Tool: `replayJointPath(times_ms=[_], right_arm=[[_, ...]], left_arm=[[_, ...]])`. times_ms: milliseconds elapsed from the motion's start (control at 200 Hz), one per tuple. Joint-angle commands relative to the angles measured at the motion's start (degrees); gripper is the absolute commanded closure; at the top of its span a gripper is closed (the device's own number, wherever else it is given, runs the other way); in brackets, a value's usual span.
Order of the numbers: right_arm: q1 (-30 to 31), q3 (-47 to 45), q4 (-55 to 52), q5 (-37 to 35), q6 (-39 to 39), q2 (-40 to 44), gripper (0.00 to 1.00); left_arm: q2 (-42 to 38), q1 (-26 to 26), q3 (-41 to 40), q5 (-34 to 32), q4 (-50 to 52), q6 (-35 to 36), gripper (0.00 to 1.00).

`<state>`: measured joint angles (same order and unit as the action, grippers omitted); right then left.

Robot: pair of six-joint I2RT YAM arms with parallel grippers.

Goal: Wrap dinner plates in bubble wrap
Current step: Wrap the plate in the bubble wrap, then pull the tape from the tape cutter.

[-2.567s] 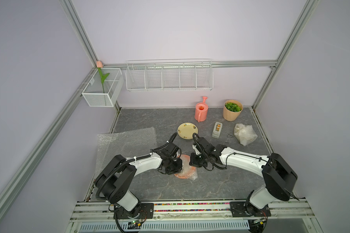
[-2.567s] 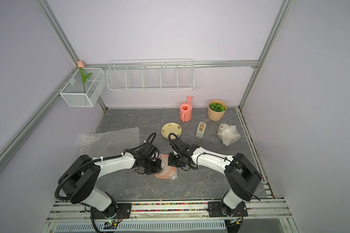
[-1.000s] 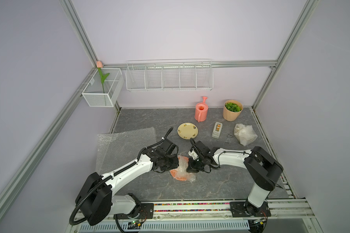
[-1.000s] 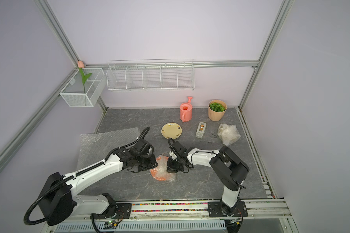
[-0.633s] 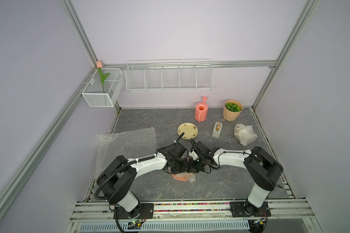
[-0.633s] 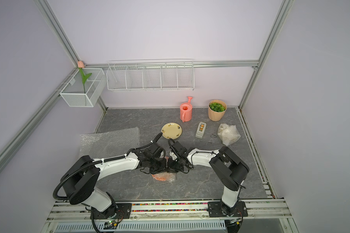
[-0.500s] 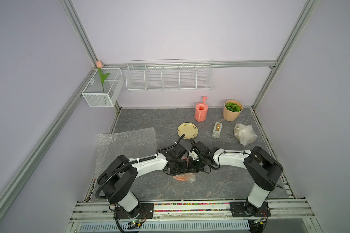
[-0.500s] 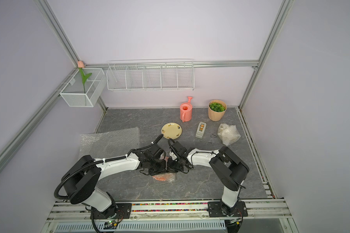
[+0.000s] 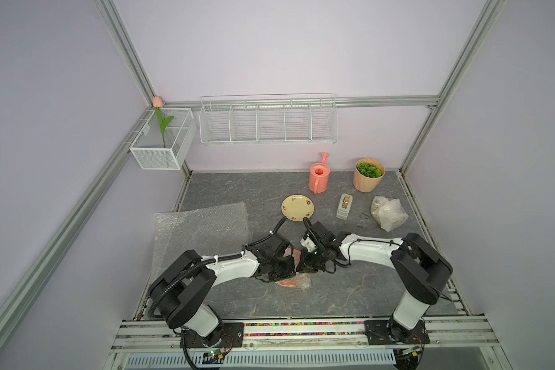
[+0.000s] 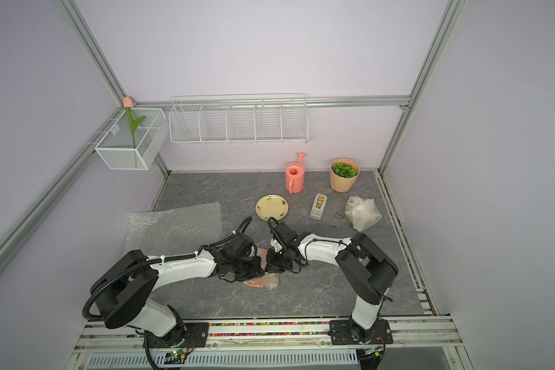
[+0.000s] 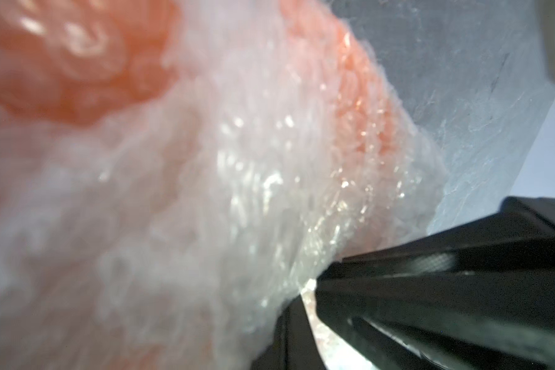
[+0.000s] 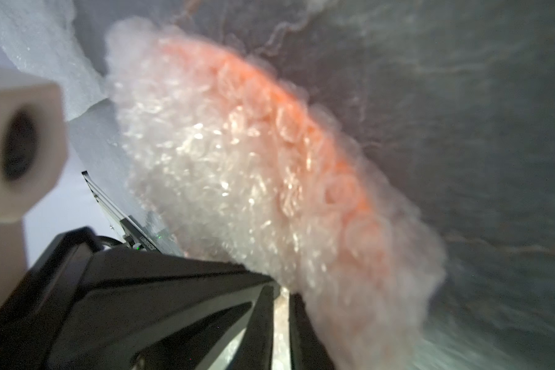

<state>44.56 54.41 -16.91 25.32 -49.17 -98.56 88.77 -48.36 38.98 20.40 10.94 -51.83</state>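
Note:
The orange dinner plate (image 9: pixel 289 283) lies mid-table, folded inside bubble wrap (image 11: pixel 237 192), and only its near edge and part of its far side show past the two grippers in both top views. My left gripper (image 9: pixel 293 268) comes in from the left and is shut on a fold of that wrap (image 11: pixel 308 288). My right gripper (image 9: pixel 303 264) meets it from the right, its jaws nipped on the wrap's edge (image 12: pixel 281 294) with only a thin gap. The plate's orange rim (image 12: pixel 269 96) glows through the bubbles. A cream plate (image 9: pixel 297 208) lies bare behind them. A spare bubble wrap sheet (image 9: pixel 202 230) lies flat to the left.
A crumpled wrapped bundle (image 9: pixel 388 213) sits at the right. A tape dispenser (image 9: pixel 344 206), a pink watering can (image 9: pixel 318 174) and a potted plant (image 9: pixel 368 174) stand along the back. Wire baskets (image 9: pixel 268 123) hang on the rear wall.
My left gripper has moved slightly right over the wrapped orange plate and is shut on the wrap. The right gripper has stayed at the bundle, which now lies mostly hidden under both.

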Motion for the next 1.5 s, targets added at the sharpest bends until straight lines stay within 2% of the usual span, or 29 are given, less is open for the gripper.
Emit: replayJointPath(times_ms=[0, 140, 255, 415, 485, 590, 730, 1025, 1220, 1495], right_arm=[[-4.0, 2.2, -4.3, -0.6, 2.2, 5.4, 0.75], [-11.9, 4.0, -7.8, -0.6, 6.4, 9.6, 0.68], [-21.7, 4.8, -8.3, 2.0, 9.3, 10.3, 0.66], [-36.5, 7.7, -8.8, 7.6, 13.2, 7.0, 0.56], [-41.2, 8.9, -8.1, 9.6, 14.2, 4.9, 0.51], [-45.9, 10.3, -4.6, 13.1, 14.0, 1.0, 0.49], [-48.0, 14.4, -2.4, 15.4, 13.7, -5.6, 0.51], [-48.3, 20.8, 4.1, 20.2, 10.5, -17.2, 0.62], [-48.2, 22.3, 6.9, 22.0, 8.7, -21.6, 0.65], [-47.5, 19.9, 14.9, 25.3, 3.4, -24.8, 0.69]], left_arm=[[3.6, -0.2, -4.3, -0.7, 3.4, -0.1, 1.0], [3.3, -0.2, -5.1, -1.1, 2.9, 0.3, 1.0], [2.9, -0.2, -5.6, -1.8, 3.8, 1.0, 1.0], [2.3, -0.2, -6.4, -2.2, 3.9, 2.0, 1.0], [2.1, -0.2, -6.6, -2.2, 3.7, 2.1, 1.0], [1.9, -0.2, -6.6, -2.2, 3.7, 2.2, 1.0], [2.0, -0.2, -6.2, -1.9, 3.7, 2.3, 1.0], [1.2, -0.2, -6.3, -1.7, 4.1, 2.2, 1.0], [0.7, -0.2, -6.3, -1.6, 4.4, 2.0, 1.0], [0.3, -0.2, -6.0, -1.8, 5.2, 2.0, 1.0]])
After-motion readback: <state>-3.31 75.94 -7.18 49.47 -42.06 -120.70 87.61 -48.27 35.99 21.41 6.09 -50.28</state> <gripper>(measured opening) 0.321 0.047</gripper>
